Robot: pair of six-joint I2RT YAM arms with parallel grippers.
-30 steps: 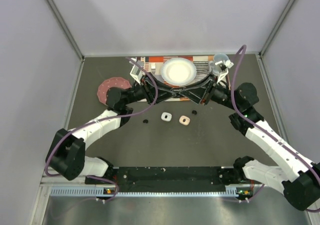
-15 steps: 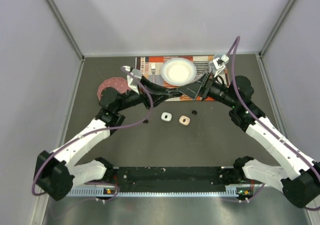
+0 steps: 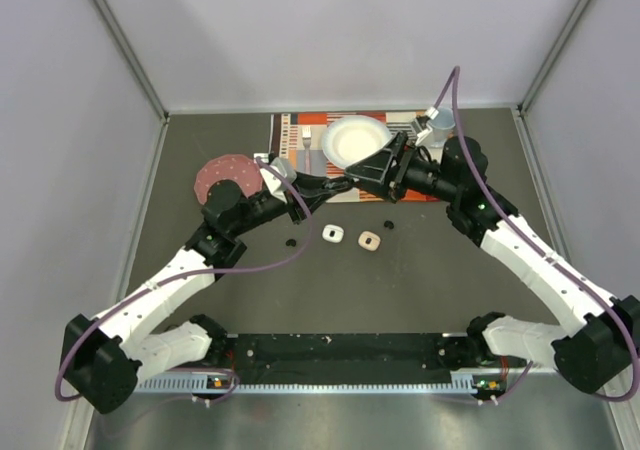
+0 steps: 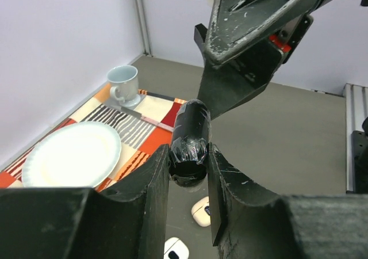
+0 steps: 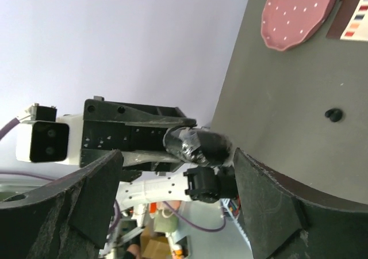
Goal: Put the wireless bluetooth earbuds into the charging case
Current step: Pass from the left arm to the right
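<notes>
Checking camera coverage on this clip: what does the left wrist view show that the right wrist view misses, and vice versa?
Left wrist only: the white plate, the mug, a pink case and a white case. Right wrist only: the pink dotted disc and a black earbud. Both: the left gripper shut on the black case.

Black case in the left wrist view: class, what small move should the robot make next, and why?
Probably close the right gripper on the black case. The left gripper is shut on it, clear of the table, while the right jaws stand open near it, gripping nothing. That lets the right gripper hold the case so the left can let go.
</notes>
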